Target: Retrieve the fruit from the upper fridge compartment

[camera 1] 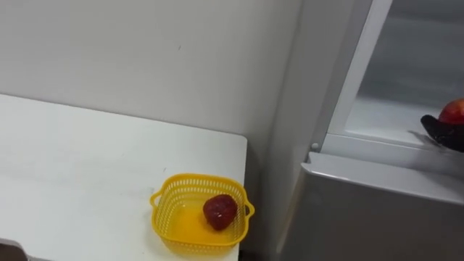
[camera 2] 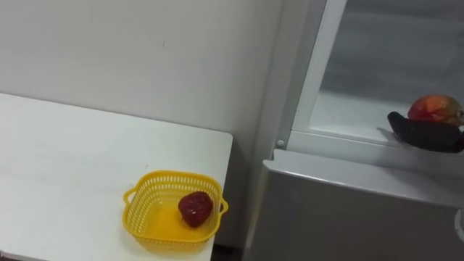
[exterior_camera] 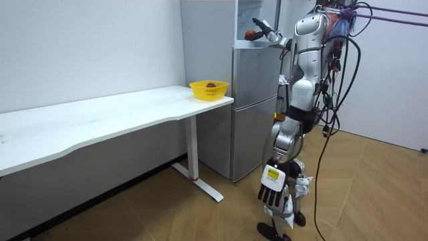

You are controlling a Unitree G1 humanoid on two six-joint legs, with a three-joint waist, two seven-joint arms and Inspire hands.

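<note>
Room: we see a plain pale wall (camera 1: 145, 51) behind a white table (camera 1: 87, 167); the grey fridge (exterior_camera: 254, 107) stands just beside the table's end; the robot stands upright facing the fridge.
Table: a yellow basket (camera 1: 197, 177) sits near the corner closest to the fridge; a dark red fruit (camera 1: 220, 212) lies inside it.
Fridge: the upper compartment (camera 2: 348, 109) is open to us; the lower door (camera 2: 348, 210) is closed.
Task's thing: an orange-red fruit (camera 2: 435, 109) is at the front of the upper compartment, just above its lip; it rests against a dark, eggplant-like object.
Right hand: raised near the compartment, not touching the fruit; it is open and has not closed on the fruit.
Left hand (exterior_camera: 269, 194): hangs low by the leg, fingers relaxed and straight, holding nothing.
Step, as we judge it: taking the fruit out, with the basket as the likely place to put it.
Risk one: if the fruit only comes to rest on the hand, we expect it could roll off during the pull-out and drop to the floor.
Risk two: a low path could catch the compartment's lip; that would knock the fruit loose.
Risk three: the basket sits close to the table's edge; a heavy placement might push it off.
</note>
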